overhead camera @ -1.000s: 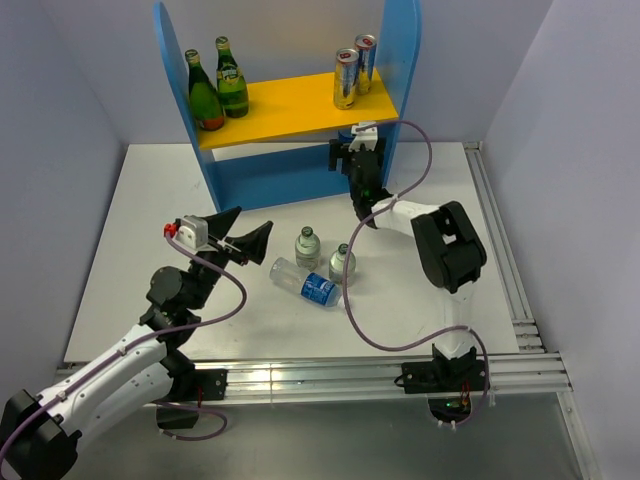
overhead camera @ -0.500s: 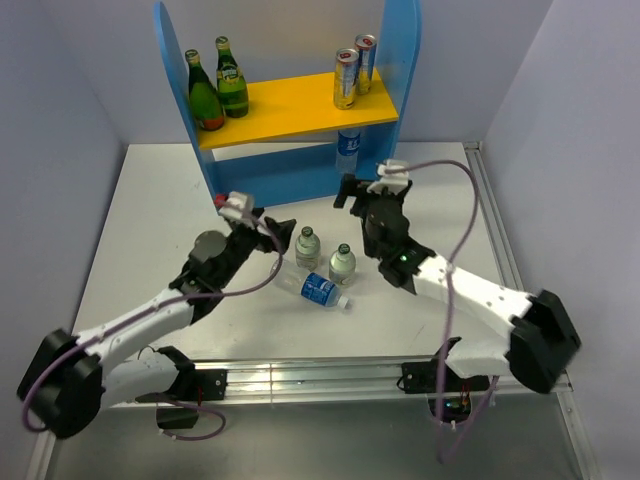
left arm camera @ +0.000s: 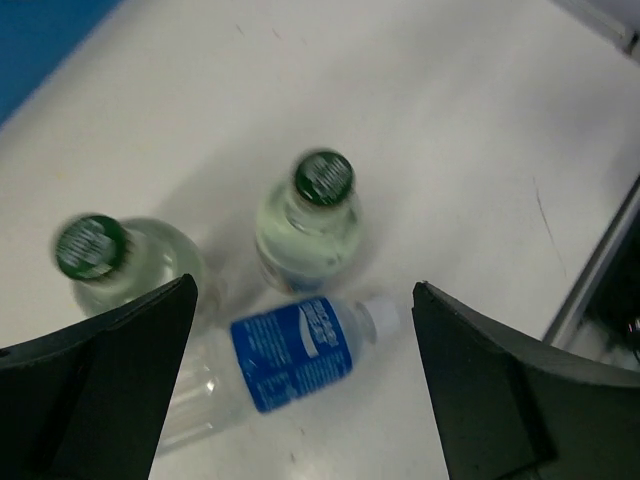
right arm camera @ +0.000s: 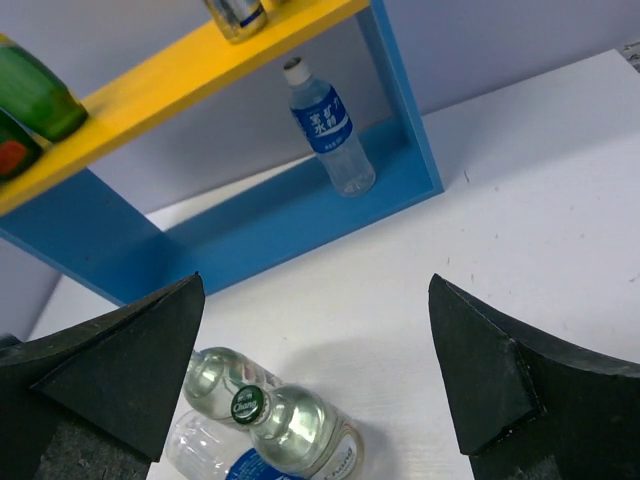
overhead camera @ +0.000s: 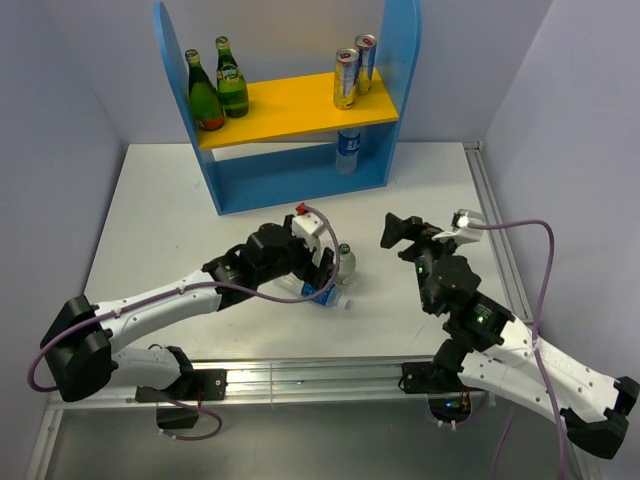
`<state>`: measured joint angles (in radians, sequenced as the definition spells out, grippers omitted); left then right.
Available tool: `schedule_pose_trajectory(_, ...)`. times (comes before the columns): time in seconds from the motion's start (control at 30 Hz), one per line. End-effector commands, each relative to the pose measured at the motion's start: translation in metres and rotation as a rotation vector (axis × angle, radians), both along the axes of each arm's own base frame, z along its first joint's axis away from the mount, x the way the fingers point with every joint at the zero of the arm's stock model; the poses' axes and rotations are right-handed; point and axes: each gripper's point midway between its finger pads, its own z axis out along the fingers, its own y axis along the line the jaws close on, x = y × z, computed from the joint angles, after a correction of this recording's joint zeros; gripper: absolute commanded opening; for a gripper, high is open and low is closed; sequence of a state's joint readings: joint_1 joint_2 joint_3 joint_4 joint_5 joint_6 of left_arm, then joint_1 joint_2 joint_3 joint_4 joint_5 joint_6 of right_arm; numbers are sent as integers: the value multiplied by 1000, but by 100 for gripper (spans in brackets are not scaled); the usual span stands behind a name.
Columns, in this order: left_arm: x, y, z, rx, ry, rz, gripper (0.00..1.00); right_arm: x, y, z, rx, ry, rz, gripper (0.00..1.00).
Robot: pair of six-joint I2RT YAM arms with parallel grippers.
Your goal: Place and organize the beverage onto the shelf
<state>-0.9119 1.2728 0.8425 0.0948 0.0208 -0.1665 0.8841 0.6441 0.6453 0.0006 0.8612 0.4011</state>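
Note:
The blue shelf [overhead camera: 400, 60] with a yellow-orange upper board [overhead camera: 290, 108] stands at the back. Two green bottles [overhead camera: 218, 90] and two cans [overhead camera: 354, 68] stand on the board. A blue-labelled water bottle [overhead camera: 347, 150] stands in the lower bay, also in the right wrist view [right arm camera: 330, 125]. On the table, two green-capped glass bottles [left arm camera: 320, 215] [left arm camera: 100, 255] stand beside a lying blue-labelled plastic bottle [left arm camera: 295, 352]. My left gripper [left arm camera: 305, 390] is open just above the lying bottle. My right gripper [right arm camera: 315, 370] is open and empty, right of the bottles, facing the shelf.
A metal rail [overhead camera: 500, 250] runs along the table's right edge and another [overhead camera: 320, 375] along the front. Grey walls close in the back and sides. In the top view my left wrist [overhead camera: 290, 250] hides one glass bottle.
My left arm has swung right and come over the bottles on the table. My right arm has drawn back from the shelf toward the front right, leaving the water bottle standing in the lower bay.

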Motion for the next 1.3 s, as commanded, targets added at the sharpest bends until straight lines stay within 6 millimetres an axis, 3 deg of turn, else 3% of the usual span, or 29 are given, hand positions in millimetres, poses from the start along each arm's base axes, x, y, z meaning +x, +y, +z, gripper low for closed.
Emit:
schedule_pose_trajectory(0.0,-33,-2,-22,127,87,-59,95,-8,-7,-13,17,26,-1,100)
schedule_pose_trajectory(0.13,-49,-9,-56,284,53,-112,88,-11,-9,-15,30,24,0,100)
schedule_pose_trajectory(0.23,-53,-14,-79,378,30,-138,88,-12,-10,-16,29,30,0,100)
schedule_pose_trajectory(0.4,-37,-13,-108,512,-4,-123,88,-16,-15,-17,51,20,1,100)
schedule_pose_trajectory(0.57,-22,-17,-123,607,-33,-106,85,-18,-17,-18,55,19,1,100)
schedule_pose_trajectory(0.8,-17,-20,-151,707,-5,-123,82,-19,-17,-18,60,17,3,100)
schedule_pose_trajectory(1.03,-36,-3,-171,766,127,-121,80,-17,-15,-20,54,25,6,100)
schedule_pose_trajectory(1.27,-77,23,-190,781,292,-118,78,-15,-11,-23,44,32,15,100)
